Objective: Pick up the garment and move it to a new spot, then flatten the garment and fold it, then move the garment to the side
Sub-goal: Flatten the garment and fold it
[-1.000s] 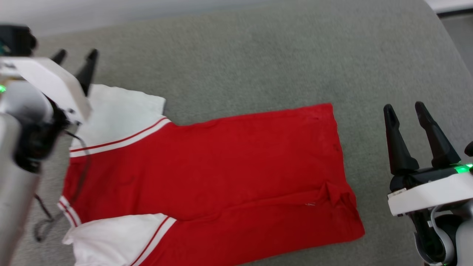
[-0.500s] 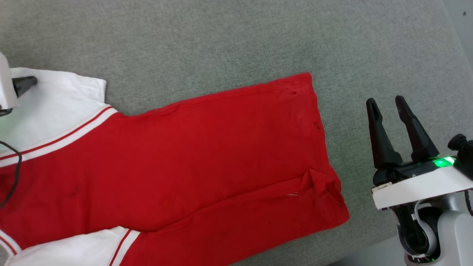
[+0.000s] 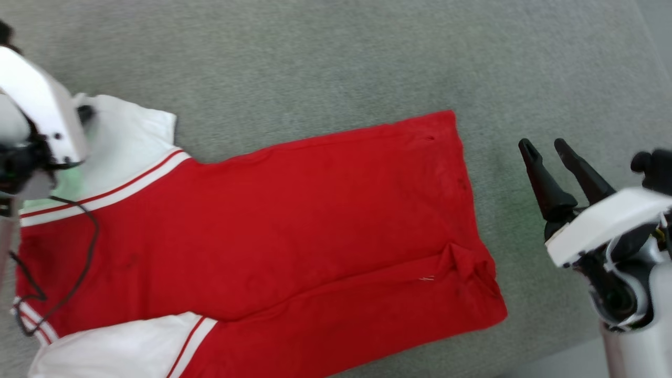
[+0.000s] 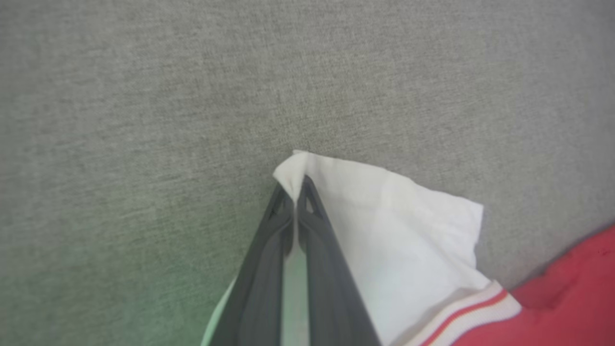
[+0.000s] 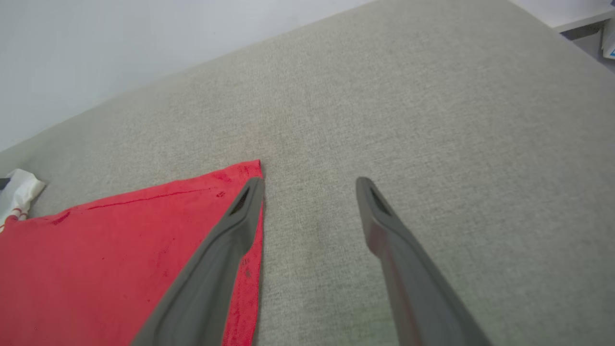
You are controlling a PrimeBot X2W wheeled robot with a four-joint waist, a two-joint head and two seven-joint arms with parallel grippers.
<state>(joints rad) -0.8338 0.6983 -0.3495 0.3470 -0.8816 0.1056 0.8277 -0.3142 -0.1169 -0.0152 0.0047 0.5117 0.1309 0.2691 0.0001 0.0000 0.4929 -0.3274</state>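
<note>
The shirt (image 3: 273,226) is lying spread, plain red side up, on the grey cushion (image 3: 315,63). One long edge is seemingly turned in, so folding is looking barely begun (moving it aside is waiting). The left wrist view is showing what the head view is hiding: the left pincer (image 4: 294,192) is pinching the white sleeve (image 4: 384,230) by its corner. The right pincer (image 3: 543,146) is hovering spread wide and empty beside the hem.

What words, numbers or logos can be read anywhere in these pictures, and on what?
None can be read.
The shirt shows plain red cloth, white sleeves and striped trim, with no lettering on the side that faces up.
A bluish thing at the far corner of the right wrist view is too small to tell whether it bears any text.
</note>
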